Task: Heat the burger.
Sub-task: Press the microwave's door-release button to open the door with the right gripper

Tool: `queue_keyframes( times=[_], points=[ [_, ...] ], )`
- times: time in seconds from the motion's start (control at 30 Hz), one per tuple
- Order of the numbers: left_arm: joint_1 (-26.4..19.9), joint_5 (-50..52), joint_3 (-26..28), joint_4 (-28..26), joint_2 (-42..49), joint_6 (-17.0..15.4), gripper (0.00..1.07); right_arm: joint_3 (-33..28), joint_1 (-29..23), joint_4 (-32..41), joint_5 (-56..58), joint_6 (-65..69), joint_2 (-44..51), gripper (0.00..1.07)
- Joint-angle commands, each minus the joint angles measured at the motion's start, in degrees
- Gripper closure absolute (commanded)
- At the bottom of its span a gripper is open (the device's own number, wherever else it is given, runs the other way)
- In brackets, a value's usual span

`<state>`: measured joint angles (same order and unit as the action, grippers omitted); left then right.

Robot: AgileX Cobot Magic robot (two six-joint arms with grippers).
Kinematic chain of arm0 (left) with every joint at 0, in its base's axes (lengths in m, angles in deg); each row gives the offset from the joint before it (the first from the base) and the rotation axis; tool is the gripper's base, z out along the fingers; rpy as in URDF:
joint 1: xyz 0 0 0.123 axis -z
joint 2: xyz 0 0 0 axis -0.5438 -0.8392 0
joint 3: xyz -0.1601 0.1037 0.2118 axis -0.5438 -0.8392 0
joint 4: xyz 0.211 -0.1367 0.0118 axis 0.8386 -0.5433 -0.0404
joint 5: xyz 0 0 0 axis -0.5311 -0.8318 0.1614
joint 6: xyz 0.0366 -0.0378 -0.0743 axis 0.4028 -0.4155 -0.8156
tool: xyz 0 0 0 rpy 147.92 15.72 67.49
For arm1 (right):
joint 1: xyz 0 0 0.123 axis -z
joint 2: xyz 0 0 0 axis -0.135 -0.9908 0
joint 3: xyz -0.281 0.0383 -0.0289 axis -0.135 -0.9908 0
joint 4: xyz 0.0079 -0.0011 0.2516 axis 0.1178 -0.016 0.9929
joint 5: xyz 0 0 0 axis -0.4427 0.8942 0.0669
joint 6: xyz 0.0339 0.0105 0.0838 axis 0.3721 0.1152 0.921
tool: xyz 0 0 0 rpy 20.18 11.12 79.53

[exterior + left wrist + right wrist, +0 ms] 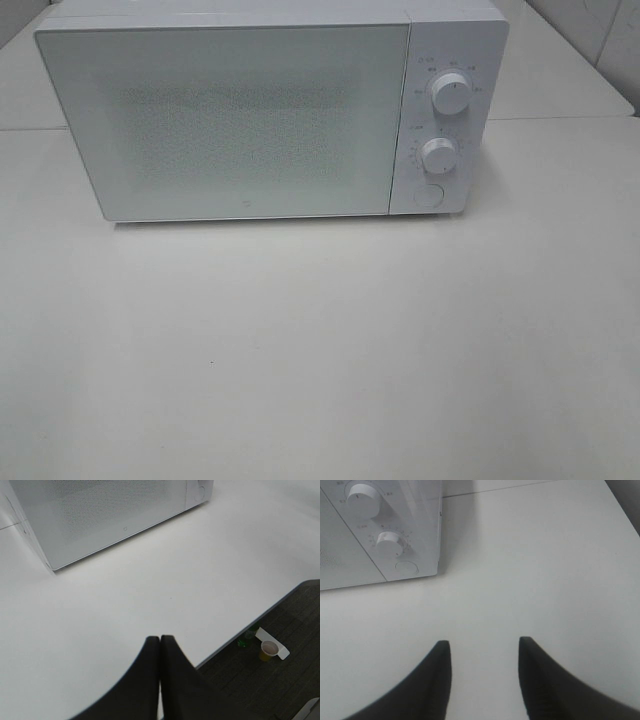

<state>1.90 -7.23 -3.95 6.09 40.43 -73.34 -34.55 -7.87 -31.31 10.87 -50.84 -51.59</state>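
Microwave [230, 115] stands with its door closed at the back of the white counter [320, 350]. Left claw [160, 642] is pressed together, holding nothing. Right claw [482, 647] is spread over the counter, empty. Burger location cannot be told from any view.

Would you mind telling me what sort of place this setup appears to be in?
Probably a lab or office test bench rather than a kitchen: a white boxy microwave oven stands on a plain white tabletop, and beside the table lies dark grey carpet, where a small paper cup stands.
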Motion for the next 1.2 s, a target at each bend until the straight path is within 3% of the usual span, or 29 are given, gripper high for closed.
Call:
queue_keyframes(
  times=[0.03,0.1,0.3,0.77,1.2],
  points=[
    [-0.17,0.92,-0.11,-0.11,1.26,-0.06,1.06,0.23,0.00,-0.11,-4.35,-0.29,-2.69,0.81],
    [-0.17,0.92,-0.11,-0.11,1.26,-0.06,1.06,0.23,0.00,-0.17,-8.77,-0.29,-6.02,0.94],
    [-0.17,0.92,-0.11,-0.11,1.26,-0.06,1.06,0.23,0.00,-0.46,-18.16,-0.34,-12.49,1.07],
    [-0.17,0.92,-0.11,-0.11,1.26,-0.06,1.06,0.23,-1.89,-0.29,-31.63,0.40,-26.81,1.07],
    [-0.17,0.92,-0.11,-0.11,1.26,-0.06,1.06,0.23,-17.25,-0.29,-47.04,2.23,-41.20,1.07]
  ],
)
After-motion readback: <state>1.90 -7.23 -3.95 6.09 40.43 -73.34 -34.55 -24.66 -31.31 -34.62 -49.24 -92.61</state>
